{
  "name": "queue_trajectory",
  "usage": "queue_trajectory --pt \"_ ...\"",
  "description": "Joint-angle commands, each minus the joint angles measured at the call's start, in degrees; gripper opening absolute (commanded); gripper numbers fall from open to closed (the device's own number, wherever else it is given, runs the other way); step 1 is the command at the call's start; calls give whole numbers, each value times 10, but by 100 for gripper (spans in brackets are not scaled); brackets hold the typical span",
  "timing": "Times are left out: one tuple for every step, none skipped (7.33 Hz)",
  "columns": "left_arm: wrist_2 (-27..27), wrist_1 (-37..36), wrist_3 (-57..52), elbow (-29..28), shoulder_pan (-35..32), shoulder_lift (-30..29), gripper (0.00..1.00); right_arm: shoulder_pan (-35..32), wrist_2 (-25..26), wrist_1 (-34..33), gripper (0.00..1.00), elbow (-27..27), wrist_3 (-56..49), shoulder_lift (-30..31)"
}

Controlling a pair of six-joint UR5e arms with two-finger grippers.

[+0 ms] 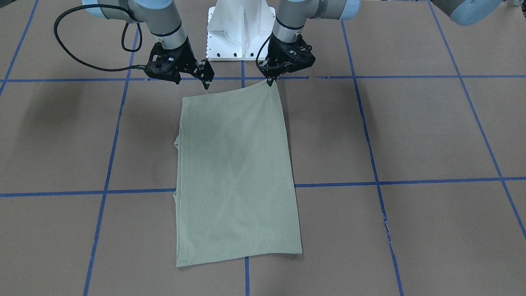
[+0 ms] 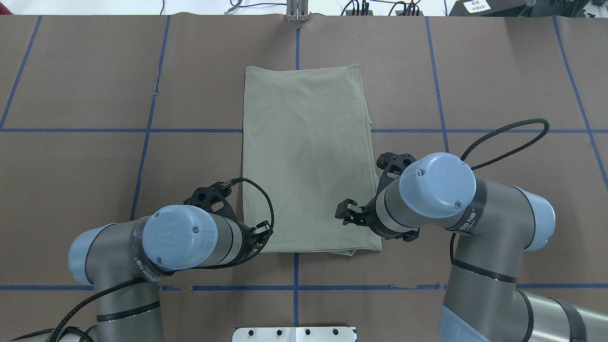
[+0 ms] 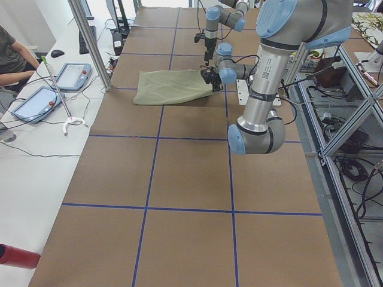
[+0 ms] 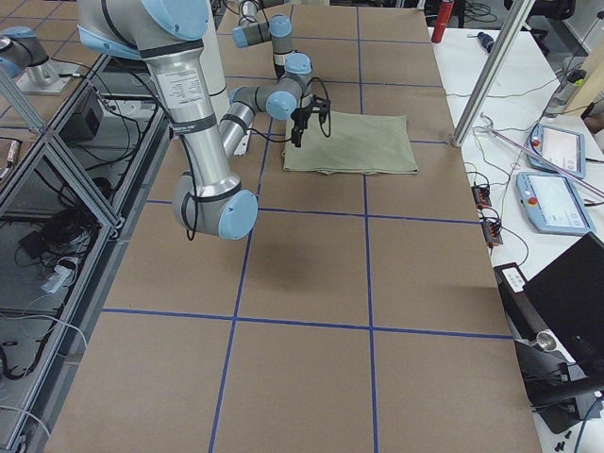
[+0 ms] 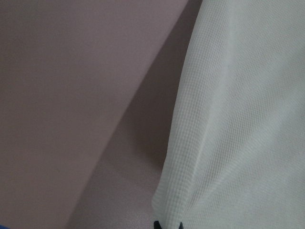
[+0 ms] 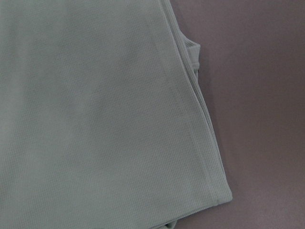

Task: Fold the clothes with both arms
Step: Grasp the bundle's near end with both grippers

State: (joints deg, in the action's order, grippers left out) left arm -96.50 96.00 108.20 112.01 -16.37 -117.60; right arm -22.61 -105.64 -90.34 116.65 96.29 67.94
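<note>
1. One pale green shirt (image 1: pixel 236 172) lies folded into a long rectangle in the middle of your brown worktop (image 1: pixel 411 135). Its long sides run away from the robot.
2. Your left gripper (image 1: pixel 270 83) is clamped on the shirt's near corner on the robot's left side. The fingertips are together with cloth pinched between them. That corner is raised a little off the worktop, and the left wrist view shows the cloth hanging from the tips with a shadow under it.
3. Your right gripper (image 1: pixel 207 79) hovers just above the other near corner, jaws parted and nothing in them. That corner lies flat on the worktop.
4. Stacked layer edges show along the shirt's long side on the robot's right, and they are slightly uneven.
5. Further out, the shirt lies flat and covers part of a blue tape line (image 1: pixel 411 181) that runs across the worktop.
</note>
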Motion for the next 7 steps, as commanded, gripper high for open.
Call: queue_trajectory --pt "0 2 1 -1 0 -3 0 60 79 2 100 -6 154 0" --pt "1 1 0 -1 5 -3 0 68 108 2 100 -10 193 0" --pt "1 2 0 -2 10 -3 0 72 109 2 100 -25 229 0" --pt "1 1 1 -2 10 -2 0 73 109 2 100 -39 233 -1" --pt "3 2 1 -7 16 0 0 74 109 2 100 -56 233 -4" --pt "4 2 2 -7 23 -1 0 73 109 2 100 -56 233 -4" --pt "4 2 2 -8 31 -2 0 73 109 2 100 -56 233 -5"
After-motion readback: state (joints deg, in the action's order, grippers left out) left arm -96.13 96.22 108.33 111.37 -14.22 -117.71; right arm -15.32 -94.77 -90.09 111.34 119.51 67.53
